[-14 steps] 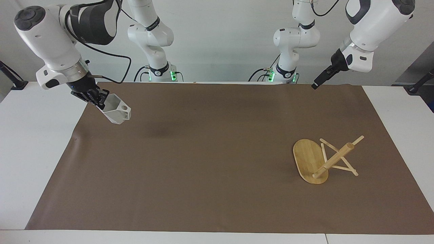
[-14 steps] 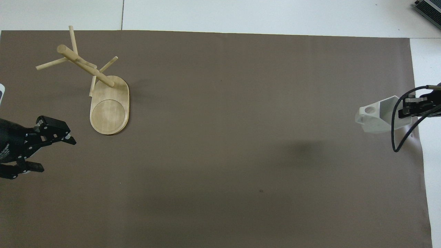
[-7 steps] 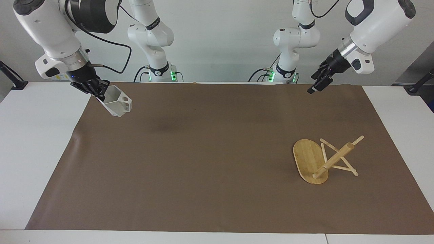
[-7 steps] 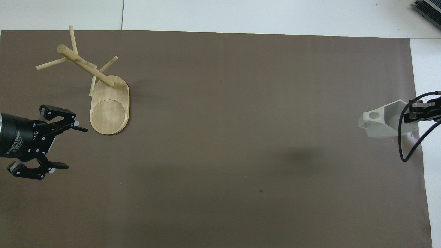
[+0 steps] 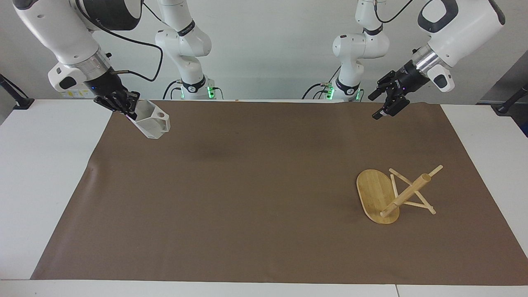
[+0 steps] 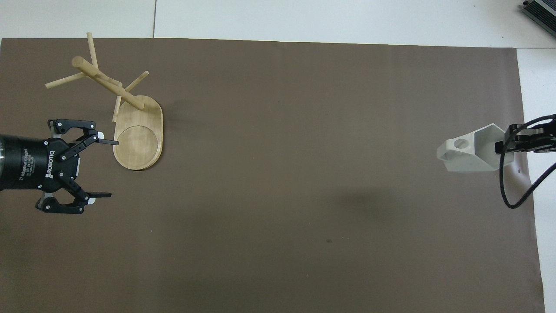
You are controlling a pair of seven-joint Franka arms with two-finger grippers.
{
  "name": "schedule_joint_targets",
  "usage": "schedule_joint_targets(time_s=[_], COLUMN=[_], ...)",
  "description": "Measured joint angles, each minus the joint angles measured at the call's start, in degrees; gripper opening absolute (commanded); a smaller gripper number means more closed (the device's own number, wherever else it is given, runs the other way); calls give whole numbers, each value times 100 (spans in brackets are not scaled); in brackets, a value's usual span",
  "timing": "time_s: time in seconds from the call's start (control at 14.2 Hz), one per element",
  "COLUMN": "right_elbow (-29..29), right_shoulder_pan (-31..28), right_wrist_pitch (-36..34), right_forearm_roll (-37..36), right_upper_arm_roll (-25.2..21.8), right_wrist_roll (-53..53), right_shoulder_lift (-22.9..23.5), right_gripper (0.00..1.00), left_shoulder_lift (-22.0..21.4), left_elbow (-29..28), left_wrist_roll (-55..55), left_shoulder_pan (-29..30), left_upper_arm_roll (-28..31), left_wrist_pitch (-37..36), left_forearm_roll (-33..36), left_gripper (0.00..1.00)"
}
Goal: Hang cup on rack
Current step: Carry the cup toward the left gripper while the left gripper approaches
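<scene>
At upper left of the facing view, the right gripper [image 5: 131, 113] is clamped on the rim of the cup [image 5: 154, 120], held tilted above the brown mat [image 5: 247, 198]. Lower right stands the rack [image 5: 390, 194], its oval base on the mat. At upper right the left gripper [image 5: 381, 105] hangs with fingers spread apart; the overhead view also shows this spread plainly, just beside the rack's base.

1. One cup [image 5: 153, 122], white and faceted.
2. One rack [image 5: 377, 197] of bamboo, with one pole [image 5: 406, 194].
3. One brown mat [image 5: 264, 206] on one table [image 5: 41, 173].
4. Two grippers: left gripper [image 5: 381, 105], right gripper [image 5: 126, 110].
</scene>
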Motion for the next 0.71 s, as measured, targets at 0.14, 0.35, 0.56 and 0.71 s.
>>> schedule_joint_targets(time_s=[0.14,0.35,0.56,0.71], right_elbow=[0,0,-2,-3], right_shoulder_pan=[8,24,98,149], right_wrist_pitch=[-1,-6,-6,-5], right_forearm_roll=[403,880,1363,1606], right_upper_arm_roll=[26,236,386,534], right_wrist_roll=[0,0,38,228], right_shoulder_lift=[-17,-32,-32,-34], right_gripper=[0,0,0,0], left_shoulder_lift=[-1,2,5,23], left_elbow=[-89,-239,-351,-441], left_wrist_roll=[-193,-267,-279,-281], left_shoulder_pan=[0,1,4,3], left_upper_arm_roll=[1,3,9,4], left_wrist_pitch=[157,321,370,491], left_forearm_roll=[-361,-785,-1177,-1454], left_gripper=[100,100,100,100])
